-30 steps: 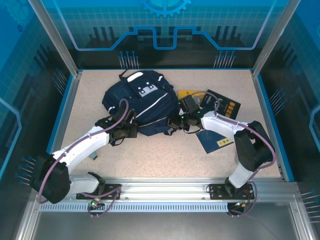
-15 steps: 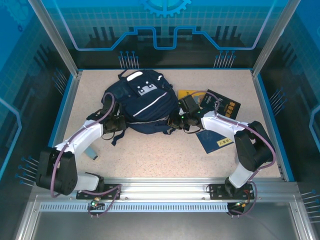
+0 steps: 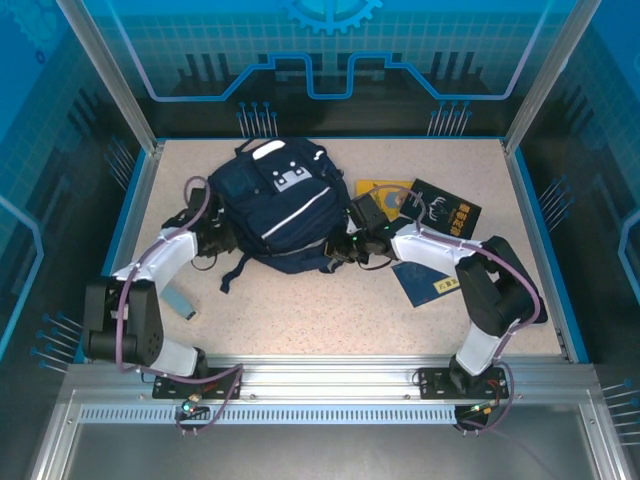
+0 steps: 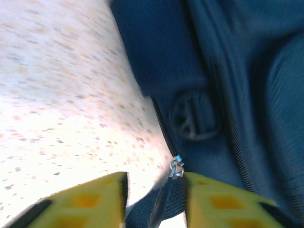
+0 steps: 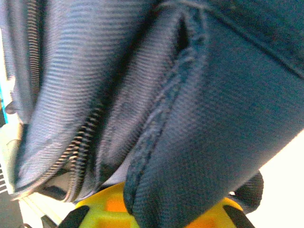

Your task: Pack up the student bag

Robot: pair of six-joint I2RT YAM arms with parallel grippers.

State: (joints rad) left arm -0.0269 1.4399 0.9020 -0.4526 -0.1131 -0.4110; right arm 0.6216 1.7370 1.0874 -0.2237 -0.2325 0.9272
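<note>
The student bag [image 3: 285,205], navy with a white stripe and a white-grey patch, lies bunched up at the middle back of the table. At the bag's left side is my left gripper [image 3: 217,238]; in the left wrist view it [image 4: 156,190] stands open. A silver zipper pull [image 4: 176,167] and its dark tab hang loose between the yellow fingers [image 4: 90,202]. Over at the lower right edge of the bag, my right gripper [image 3: 342,250] is shut on a fold of navy fabric [image 5: 190,142] beside a zipper [image 5: 80,142].
Right of the bag lie a yellow book [image 3: 378,189], a dark book [image 3: 447,211] and a blue book [image 3: 430,279] under my right arm. A small light-blue object [image 3: 181,301] lies by my left arm. Low blue walls [image 3: 128,225] edge the table.
My left arm swung left and back along the bag's side and its jaws opened. The bag stayed in about the same place. My right gripper shifted slightly left, still holding fabric.
</note>
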